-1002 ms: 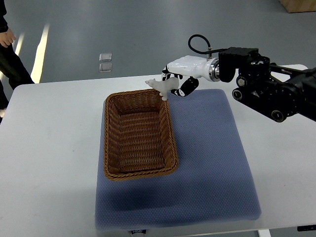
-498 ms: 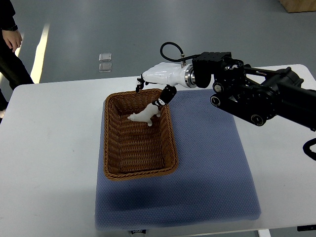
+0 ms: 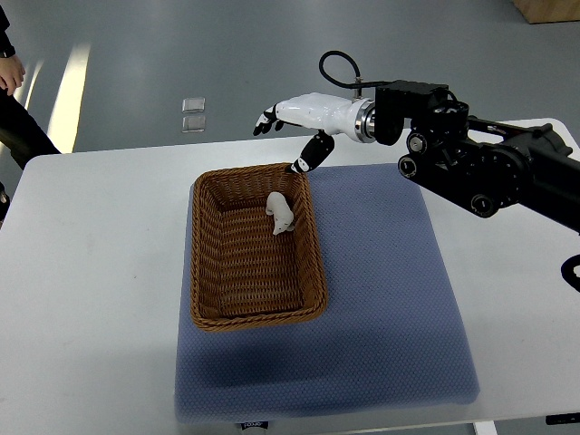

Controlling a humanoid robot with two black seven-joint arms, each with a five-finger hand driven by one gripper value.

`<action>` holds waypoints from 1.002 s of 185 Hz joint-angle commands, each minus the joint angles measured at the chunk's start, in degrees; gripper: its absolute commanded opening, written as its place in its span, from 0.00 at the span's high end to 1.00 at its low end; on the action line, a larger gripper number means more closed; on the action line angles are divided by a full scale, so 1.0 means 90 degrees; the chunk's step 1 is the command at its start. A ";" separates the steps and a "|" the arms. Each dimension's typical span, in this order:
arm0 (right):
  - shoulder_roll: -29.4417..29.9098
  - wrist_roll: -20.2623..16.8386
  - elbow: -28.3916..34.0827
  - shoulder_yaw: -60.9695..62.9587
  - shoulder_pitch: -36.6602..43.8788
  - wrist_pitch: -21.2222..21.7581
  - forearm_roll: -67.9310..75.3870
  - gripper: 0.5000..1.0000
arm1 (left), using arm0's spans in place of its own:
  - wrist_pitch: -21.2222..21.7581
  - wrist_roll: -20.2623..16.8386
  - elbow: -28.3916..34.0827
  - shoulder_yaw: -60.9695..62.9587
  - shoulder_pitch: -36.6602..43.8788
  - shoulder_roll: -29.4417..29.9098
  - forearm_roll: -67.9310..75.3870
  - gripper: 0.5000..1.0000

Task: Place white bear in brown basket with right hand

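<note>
1. Right robot hand [image 3: 292,127] hovers in the upper middle of the frame, just past the far rim of the basket, its fingers spread and grasping nothing; the thumb points down toward the basket's far right corner.
2. Its arm [image 3: 480,163] reaches in from the right edge, black links ending in a white forearm, with a black cable looping above the wrist.
3. My reading is that the hand is released because the drop is done: it sits above and behind the rim, clear of the toy below.
4. The white bear [image 3: 280,212] lies on its side inside the brown basket [image 3: 205,272], on the woven floor in the far half, close to the right wall but apart from the hand.
5. The basket holds only the bear; the nearer half of its floor is bare wicker.
6. The basket rests on the left part of a blue mat [image 3: 399,308], which lies on the white table [image 3: 91,299]; the mat probably keeps the basket from sliding and gives a soft working surface.
7. By the look of it the task is essentially complete, and only pulling the arm back remains.
8. A person [image 3: 14,100] in dark clothing shows at the upper left edge, well away from the work.
9. No left arm appears anywhere.
</note>
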 commanded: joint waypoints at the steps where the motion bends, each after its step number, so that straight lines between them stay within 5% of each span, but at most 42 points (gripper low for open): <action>1: -0.0121 -0.0013 -0.0144 0.0423 -0.0255 -0.0128 0.0572 0.42 | 0.0000 0.0000 0.0000 0.0000 0.0000 0.0000 0.0000 0.00; 119: -0.0052 -0.0179 -0.0633 0.2503 -0.1847 -0.1573 0.5855 0.29 | 0.0000 0.0000 0.0000 0.0000 0.0000 0.0000 0.0000 0.00; 147: -0.0042 -0.0179 -0.0682 0.2787 -0.2033 -0.1593 0.6763 0.17 | 0.0000 0.0000 0.0000 0.0000 0.0000 0.0000 0.0000 0.00; 185: -0.0042 -0.0110 -0.0682 0.2836 -0.2209 -0.1593 0.7389 0.16 | 0.0000 0.0000 0.0000 0.0000 0.0000 0.0000 0.0000 0.00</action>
